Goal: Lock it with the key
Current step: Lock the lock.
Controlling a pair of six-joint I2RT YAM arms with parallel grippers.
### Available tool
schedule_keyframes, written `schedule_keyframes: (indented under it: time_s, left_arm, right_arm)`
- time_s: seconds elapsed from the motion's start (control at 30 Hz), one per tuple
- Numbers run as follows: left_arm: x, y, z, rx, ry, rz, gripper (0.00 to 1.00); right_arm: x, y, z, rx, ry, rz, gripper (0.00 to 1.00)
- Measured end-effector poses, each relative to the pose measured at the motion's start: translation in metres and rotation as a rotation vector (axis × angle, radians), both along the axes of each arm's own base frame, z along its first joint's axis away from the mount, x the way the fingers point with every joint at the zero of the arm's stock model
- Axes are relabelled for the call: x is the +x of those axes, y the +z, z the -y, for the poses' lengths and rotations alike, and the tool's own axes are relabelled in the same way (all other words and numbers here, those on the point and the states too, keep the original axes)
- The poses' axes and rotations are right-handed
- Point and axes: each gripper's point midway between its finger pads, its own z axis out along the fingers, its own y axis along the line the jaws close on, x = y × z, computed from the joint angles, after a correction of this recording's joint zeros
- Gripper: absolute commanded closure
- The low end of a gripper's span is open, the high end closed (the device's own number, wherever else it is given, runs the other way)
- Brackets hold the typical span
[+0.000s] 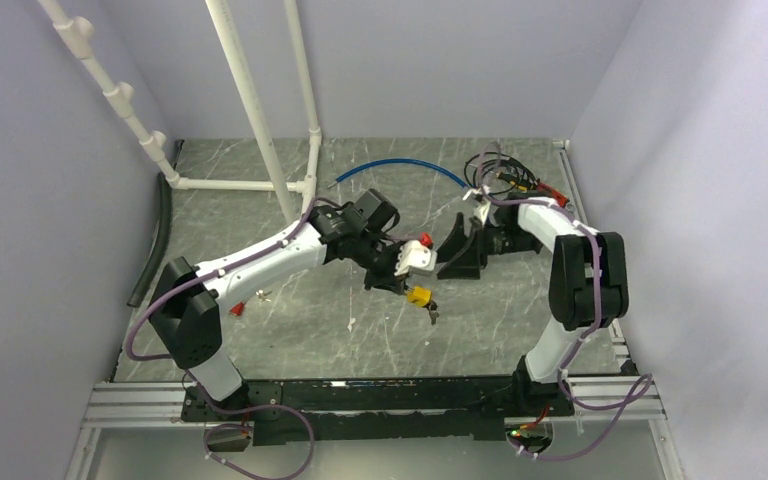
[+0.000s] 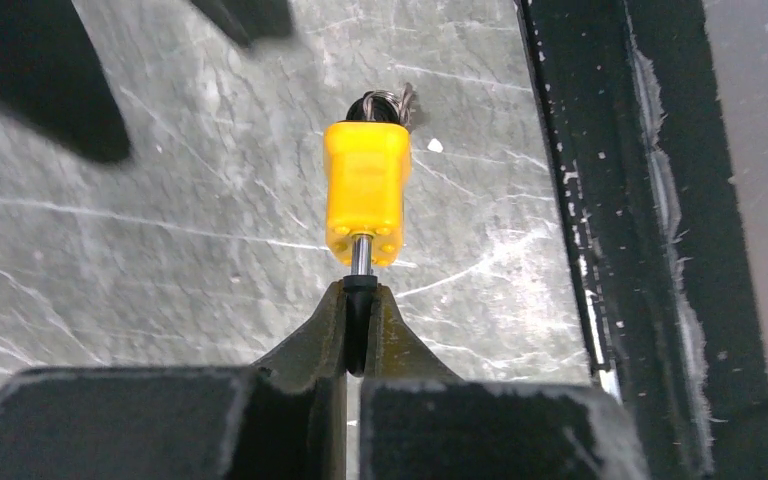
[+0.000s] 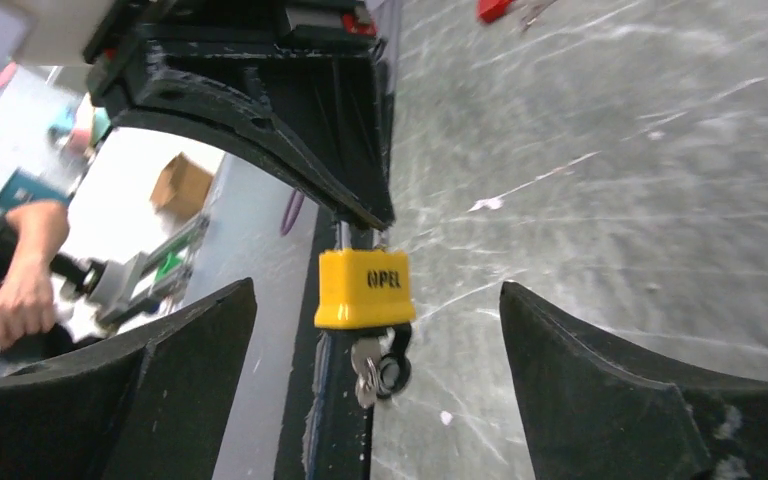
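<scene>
A robot lab is shown. A table (image 1: 380,340) with a dark, stone-look top is shut in by plain pale walls (image 1: 430,60) on three sides of the table. Two white and black robot arms (image 1: 260,262) are fixed at the near edge of the table, on a metal rail (image 1: 130,400). White plastic pipes (image 1: 255,110) are stood up at the far left of the table. A blue tube (image 1: 400,163) and a bunch of wires (image 1: 505,178) are laid at the far side of the table, and a black hose (image 1: 158,230) along its left edge. Past the edge of the table, a person's arm (image 3: 25,290) and a brown box (image 3: 182,185) are seen, blurred.
</scene>
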Motion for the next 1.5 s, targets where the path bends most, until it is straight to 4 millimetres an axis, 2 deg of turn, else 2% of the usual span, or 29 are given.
schedule_keyframes:
  time_s: [0.13, 0.23, 0.37, 0.63, 0.7, 0.8, 0.87, 0.97, 1.03, 1.13, 1.2, 1.37, 1.5]
  left_arm:
    - [0.002, 0.004, -0.009, 0.010, 0.068, -0.088, 1.00]
    - [0.006, 0.010, -0.011, 0.011, 0.116, -0.117, 1.00]
    - [0.006, 0.019, -0.008, 0.009, 0.155, -0.151, 1.00]
    - [0.008, 0.024, -0.009, 0.033, 0.237, -0.196, 1.00]
    - [0.007, 0.022, -0.012, 0.052, 0.258, -0.211, 1.00]
    - [0.004, 0.020, -0.016, 0.077, 0.274, -0.238, 1.00]
    - [0.002, 0.018, -0.018, 0.089, 0.282, -0.256, 1.00]
    - [0.000, 0.019, -0.021, 0.090, 0.286, -0.292, 1.00]
    - [0.001, 0.022, -0.024, 0.079, 0.293, -0.327, 1.00]
    - [0.008, 0.032, -0.028, 0.047, 0.304, -0.366, 1.00]
    - [0.014, 0.041, -0.028, 0.014, 0.305, -0.376, 1.00]
    - [0.015, 0.058, -0.024, -0.036, 0.280, -0.389, 1.00]
    - [0.011, 0.061, -0.023, -0.045, 0.267, -0.408, 1.00]
  right_arm:
    - [0.027, 0.011, 0.034, 0.009, -0.152, -0.003, 0.00]
    - [0.039, 0.021, 0.061, 0.010, -0.262, -0.010, 0.00]
    - [0.051, 0.044, 0.085, 0.016, -0.361, -0.058, 0.00]
    - [0.058, 0.059, 0.109, 0.046, -0.461, -0.269, 0.01]
    - [0.055, 0.054, 0.114, 0.024, -0.495, -0.335, 0.01]
    - [0.038, 0.034, 0.113, -0.041, -0.582, -0.413, 0.00]
    - [0.028, 0.030, 0.103, -0.123, -0.624, -0.354, 0.00]
    - [0.032, 0.052, 0.086, -0.227, -0.615, -0.057, 0.00]
    - [0.035, 0.066, 0.083, -0.254, -0.609, 0.148, 0.00]
    - [0.035, 0.070, 0.088, -0.288, -0.594, 0.374, 0.00]
    - [0.032, 0.065, 0.088, -0.290, -0.569, 0.459, 0.00]
    - [0.037, 0.052, 0.087, -0.190, -0.563, 0.425, 0.00]
    - [0.043, 0.050, 0.081, -0.155, -0.528, 0.398, 0.00]
